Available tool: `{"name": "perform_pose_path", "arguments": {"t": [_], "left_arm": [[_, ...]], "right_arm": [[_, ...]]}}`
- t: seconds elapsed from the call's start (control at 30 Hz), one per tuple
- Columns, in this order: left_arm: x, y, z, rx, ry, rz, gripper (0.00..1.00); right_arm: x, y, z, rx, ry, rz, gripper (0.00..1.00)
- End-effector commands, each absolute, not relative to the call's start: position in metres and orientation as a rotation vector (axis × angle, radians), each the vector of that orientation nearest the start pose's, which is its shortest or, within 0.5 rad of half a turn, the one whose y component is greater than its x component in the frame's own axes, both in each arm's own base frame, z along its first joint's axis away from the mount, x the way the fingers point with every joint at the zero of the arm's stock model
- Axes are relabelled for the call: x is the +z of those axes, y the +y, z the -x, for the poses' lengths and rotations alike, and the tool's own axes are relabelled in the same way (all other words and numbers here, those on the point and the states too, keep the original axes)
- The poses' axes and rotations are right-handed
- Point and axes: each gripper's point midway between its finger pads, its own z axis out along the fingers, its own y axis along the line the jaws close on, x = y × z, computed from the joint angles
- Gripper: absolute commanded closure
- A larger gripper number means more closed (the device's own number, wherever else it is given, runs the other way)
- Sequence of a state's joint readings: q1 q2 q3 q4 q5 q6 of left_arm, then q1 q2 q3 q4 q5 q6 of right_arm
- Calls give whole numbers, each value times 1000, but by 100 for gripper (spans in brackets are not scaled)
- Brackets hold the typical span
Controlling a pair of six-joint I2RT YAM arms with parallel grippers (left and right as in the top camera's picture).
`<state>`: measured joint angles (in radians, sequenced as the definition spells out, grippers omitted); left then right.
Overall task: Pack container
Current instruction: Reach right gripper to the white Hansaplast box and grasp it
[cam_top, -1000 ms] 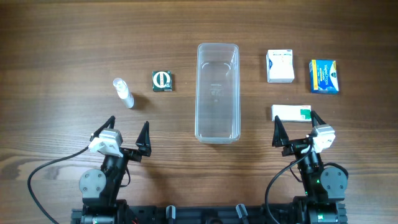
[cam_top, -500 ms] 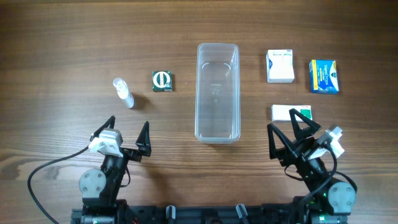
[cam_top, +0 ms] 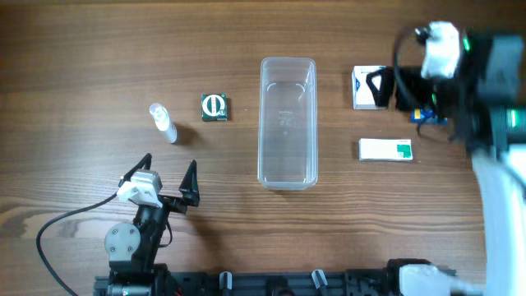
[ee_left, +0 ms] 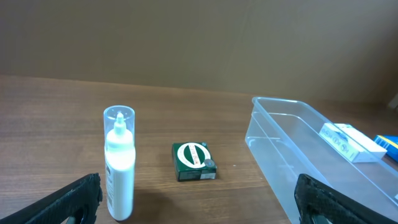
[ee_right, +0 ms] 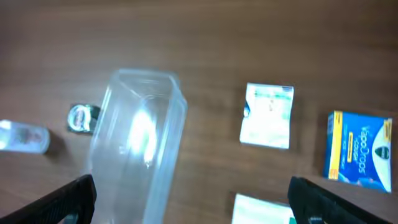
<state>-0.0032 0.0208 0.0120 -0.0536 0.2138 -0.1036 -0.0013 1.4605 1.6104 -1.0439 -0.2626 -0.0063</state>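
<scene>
**A:** Clear plastic, and light by the look of it: the container [cam_top: 288,122] lies mid-table, long side running near to far, with nothing in it.

**B:** So what worries you?

**A:** The right gripper [ee_right: 192,183] hangs high over the far right, fingers spread wide and holding nothing. Below it the white box [cam_top: 371,88] and the blue box [ee_right: 357,149] lie near each other. A descent slightly off could shove one while closing on the other.

**B:** And they're flat.

**A:** Low on the wooden table [cam_top: 82,66], yes. Fingertips may scrape the wood or pinch only an edge, and then the box could slip out on the way over.

**B:** The tub itself?

**A:** Nothing pins it. A box knocked against its rim could skid it towards the white-and-green box [cam_top: 385,150], which lies right of its near end.

**B:** And the left side?

**A:** The left gripper [cam_top: 169,162] sits near left, jaws apart and empty. The bottle [ee_left: 119,163] stands upright, so a clumsy touch could tip it, and I'd guess it rolls. The green box [cam_top: 214,107] lies between the bottle and the container.
</scene>
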Motion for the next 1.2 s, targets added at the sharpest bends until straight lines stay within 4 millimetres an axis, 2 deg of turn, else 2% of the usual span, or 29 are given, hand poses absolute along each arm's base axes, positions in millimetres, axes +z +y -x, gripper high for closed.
{"name": "perform_pose_path", "arguments": {"t": [0.0,0.07,0.13,0.17,0.2,0.33,0.43,0.5,0.73,1.17], "left_arm": [[159,-34,-243,-253,1641,-63,0],[159,-34,-243,-253,1641,-63,0],[159,-34,-243,-253,1641,-63,0],[159,-34,-243,-253,1641,-63,0],[159,-34,-243,-253,1641,-63,0],[159,-34,-243,-253,1641,-63,0],[159,-34,-243,-253,1641,-63,0],[159,-34,-243,-253,1641,-63,0],[159,-34,-243,-253,1641,-63,0],[159,-34,-243,-253,1641,-63,0]], "right_arm": [[245,40,-404,269,2550,188,0],[217,39,-423,251,2585,259,0],[176,23,-451,130,2635,210,0],[166,19,-458,104,2644,198,0],[146,14,-468,71,2666,187,0],[93,-6,-480,-67,2751,87,0],[58,-6,-478,-68,2825,87,0],[46,-6,-479,-68,2840,89,0],[27,-6,-476,-58,2856,28,0],[8,-6,-467,-59,2870,31,0]]}}
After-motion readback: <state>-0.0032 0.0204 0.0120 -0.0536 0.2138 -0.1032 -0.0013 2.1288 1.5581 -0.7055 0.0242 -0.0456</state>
